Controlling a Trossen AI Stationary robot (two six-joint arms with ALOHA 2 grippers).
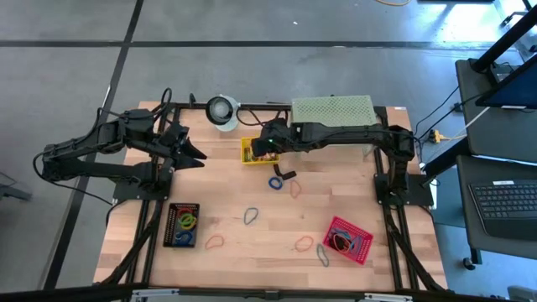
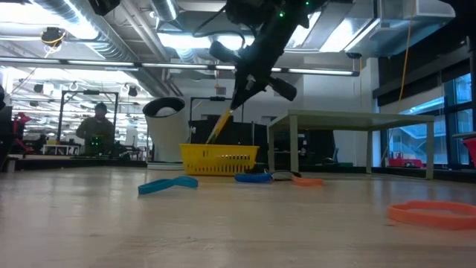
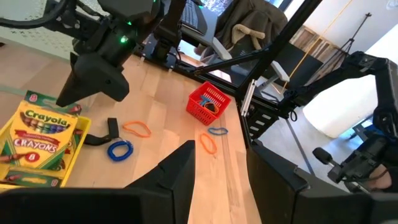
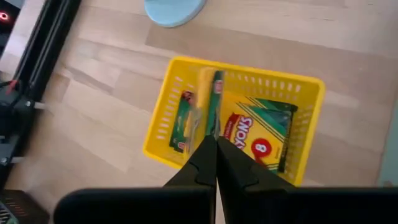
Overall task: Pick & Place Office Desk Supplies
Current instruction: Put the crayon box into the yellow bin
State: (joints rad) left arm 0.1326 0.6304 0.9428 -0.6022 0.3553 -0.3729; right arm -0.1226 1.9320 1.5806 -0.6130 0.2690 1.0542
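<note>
1. Closest to the low camera there's an orange band (image 2: 433,213) lying flat on the tabletop (image 1: 277,220), with a blue band (image 2: 168,184) farther back, in front of the yellow basket (image 2: 219,159).
2. The right gripper (image 4: 213,142) hangs right over the yellow basket, jaws pinched shut on a crayon box (image 4: 208,104) held on edge, its lower end dipping into the basket.
3. Another crayon box (image 4: 258,140) already lies flat inside that basket.
4. The left gripper (image 1: 195,157) hovers off to the left of the basket, over bare wood, jaws parted with nothing between them.
5. Just below the basket in the overhead view: a blue band (image 1: 275,182), a small black clip (image 1: 288,175) and an orange band (image 1: 295,188).
6. Well away from the basket toward the near edge: a red basket (image 1: 348,240) with bands inside, and a black tray (image 1: 182,225) holding a green band.
7. A few more loose bands lie scattered between the tray and the red basket.
</note>
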